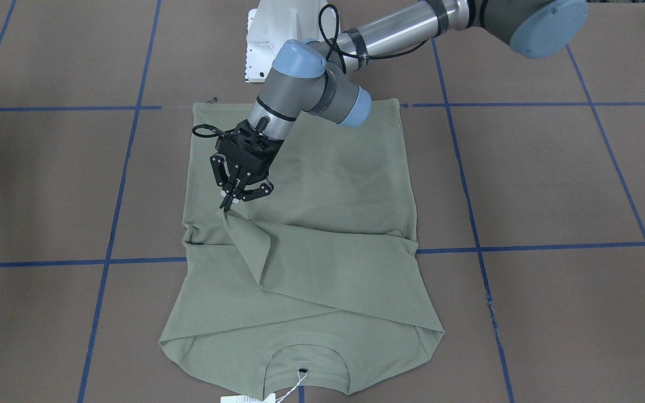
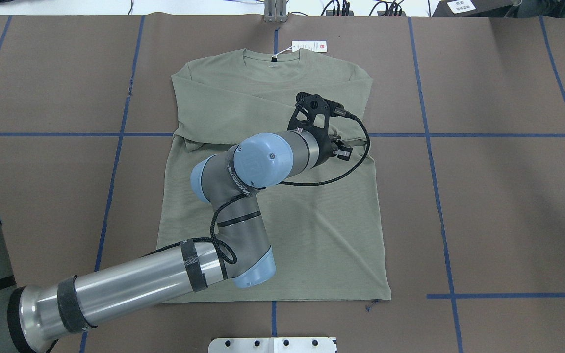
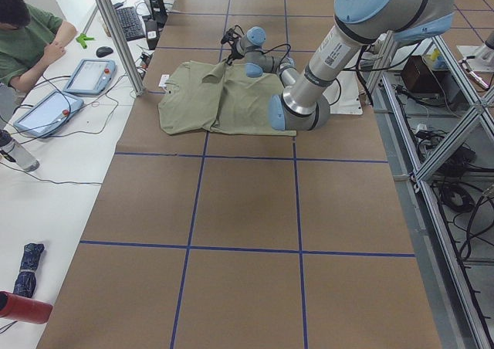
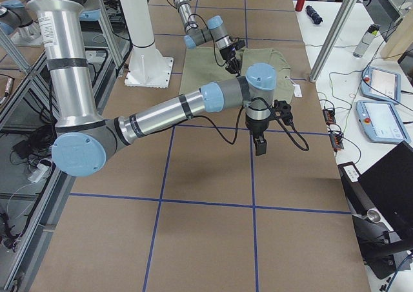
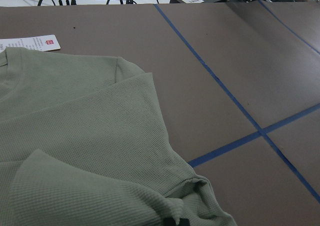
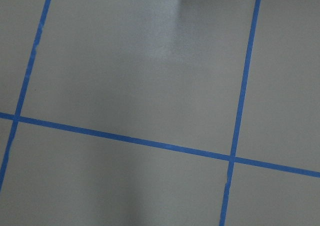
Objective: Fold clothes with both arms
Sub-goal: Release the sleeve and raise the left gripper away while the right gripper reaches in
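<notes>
Shirt [image 2: 321,230] lies flat on the brown desk [image 2: 508,206], centred in front of the robot.

- Hem [image 2: 312,297] is the edge nearest the robot base, lying straight and flat.
- Left arm [image 2: 130,284] comes in from the robot's left and crosses over the lower body of the shirt.
- Mid-shirt: left end effector [image 1: 230,202] is over the shirt's robot-right side, just inside that side edge.
  - It points down, fingers pressed together and pinching the end of the sleeve [image 1: 345,268].
  - The fabric comes up in a small peak to the fingertips.
  - The rest of the sleeve lies as a wide band slanting across the chest, running from the robot-left shoulder to the grip.
  - Left wrist view shows the folded sleeve edge and the shoulder close below, with bare desk beyond.
- Far end: ribbed collar [image 2: 272,55] is at the edge farthest from the robot.
- The white hang tag [image 2: 309,46] is on its string, lying on the desk just past the collar.

Right end effector [image 4: 260,146] shows only in the right side view. It hangs pointing down over bare desk, well apart from the shirt on the robot's right. Cannot tell whether its fingers are spread or together. Its wrist view shows only desk and crossing blue tape lines [image 6: 150,142], with no cloth.
</notes>
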Robot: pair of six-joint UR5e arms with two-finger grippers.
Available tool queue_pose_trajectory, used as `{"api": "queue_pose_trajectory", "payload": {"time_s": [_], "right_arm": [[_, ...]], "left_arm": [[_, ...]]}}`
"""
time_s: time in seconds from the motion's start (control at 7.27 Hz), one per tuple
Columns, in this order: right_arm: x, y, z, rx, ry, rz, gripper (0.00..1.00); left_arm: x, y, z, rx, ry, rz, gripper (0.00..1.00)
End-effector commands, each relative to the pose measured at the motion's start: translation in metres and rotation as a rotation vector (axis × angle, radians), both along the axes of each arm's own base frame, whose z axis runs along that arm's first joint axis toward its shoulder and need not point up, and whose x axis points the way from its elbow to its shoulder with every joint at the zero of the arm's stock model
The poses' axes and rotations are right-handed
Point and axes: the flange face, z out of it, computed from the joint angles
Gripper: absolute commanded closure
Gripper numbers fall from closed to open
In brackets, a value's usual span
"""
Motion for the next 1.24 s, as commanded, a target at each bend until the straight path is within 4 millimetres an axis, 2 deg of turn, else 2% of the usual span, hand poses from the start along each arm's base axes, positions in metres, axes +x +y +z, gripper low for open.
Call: {"api": "queue_pose_trajectory", "payload": {"time_s": [0.0,0.14,0.28,0.41,0.55,0.69,0.83,0.96,1.1], "right_arm": [[-0.001,0.001,0.001,-0.005,0.001,0.004,0.00],[-0.001,-0.001,-0.002,-0.002,-0.001,0.005,0.00],[-0.002,-0.003,-0.006,0.025,-0.006,0.003,0.00],[-0.003,-0.006,-0.010,0.076,-0.015,0.004,0.00],[-0.011,-0.010,-0.016,0.107,-0.021,-0.006,0.00],[-0.034,-0.017,-0.033,0.096,-0.041,0.008,0.00],[-0.076,-0.024,-0.059,0.091,-0.078,0.028,0.00],[-0.128,-0.031,-0.093,0.127,-0.121,0.046,0.03],[-0.187,-0.031,-0.131,0.099,-0.160,0.083,0.06]], "left_arm": [[0.002,0.008,-0.007,0.036,0.019,0.022,0.02],[-0.004,0.010,-0.009,0.049,0.083,0.018,0.00],[-0.006,0.008,-0.001,0.038,0.077,0.014,0.00],[-0.022,-0.018,0.004,0.023,0.044,0.027,0.00],[-0.052,-0.056,0.012,-0.062,-0.047,0.122,0.00],[-0.096,-0.077,0.027,-0.128,-0.118,0.120,0.00],[-0.149,-0.086,0.045,-0.111,-0.184,0.102,0.00],[-0.204,-0.091,0.075,-0.126,-0.260,0.114,0.00],[-0.255,-0.087,0.103,-0.090,-0.324,0.101,0.00]]}}
